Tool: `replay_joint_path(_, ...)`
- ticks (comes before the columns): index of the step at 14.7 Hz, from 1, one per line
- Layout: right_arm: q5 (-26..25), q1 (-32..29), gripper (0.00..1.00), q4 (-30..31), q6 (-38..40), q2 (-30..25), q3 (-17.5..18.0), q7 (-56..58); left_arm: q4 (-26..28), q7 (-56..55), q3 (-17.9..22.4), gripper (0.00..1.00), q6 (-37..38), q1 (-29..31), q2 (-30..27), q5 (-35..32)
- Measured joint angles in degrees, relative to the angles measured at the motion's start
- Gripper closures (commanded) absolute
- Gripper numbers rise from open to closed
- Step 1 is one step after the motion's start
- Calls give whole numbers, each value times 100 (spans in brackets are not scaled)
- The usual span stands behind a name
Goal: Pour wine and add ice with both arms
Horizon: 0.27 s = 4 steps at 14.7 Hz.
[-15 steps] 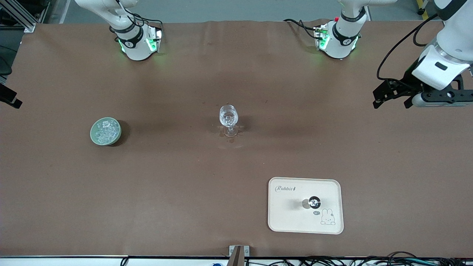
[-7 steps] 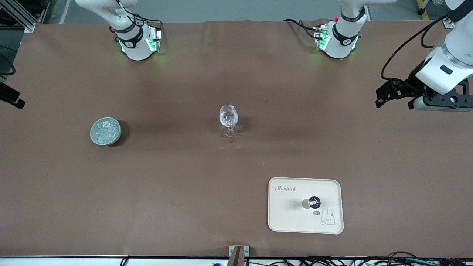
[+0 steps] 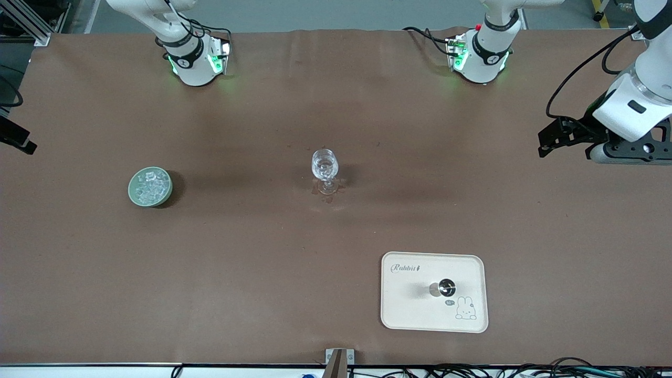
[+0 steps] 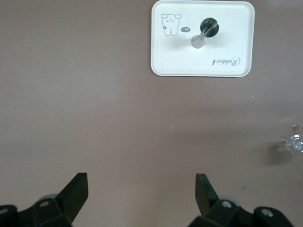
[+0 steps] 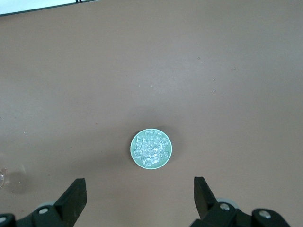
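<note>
A brown table [image 3: 262, 262] carries a stemmed glass [image 3: 325, 169] standing upright near its middle. The ice [image 3: 150, 185] lies heaped in a green bowl [image 3: 133, 195] toward the right arm's end of the table. A cream tray [image 3: 409, 310], near the table's edge closest to the front camera, bears a small shiny metal cup. The left gripper [image 3: 564, 140] hangs over the table's edge at the left arm's end, fingers [image 4: 75, 191] apart and holding nothing. The right gripper [image 5: 139, 198] hangs high above the bowl, fingers [image 5: 73, 198] likewise spread and empty.
</note>
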<state>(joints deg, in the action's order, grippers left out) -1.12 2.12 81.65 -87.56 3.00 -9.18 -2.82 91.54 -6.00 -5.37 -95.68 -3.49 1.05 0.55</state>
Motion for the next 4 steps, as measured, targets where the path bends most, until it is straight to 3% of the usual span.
replay_joint_path(4,0,2,0,0,0,0,5,0,-8,-42,-3,0,0,0,0,-9)
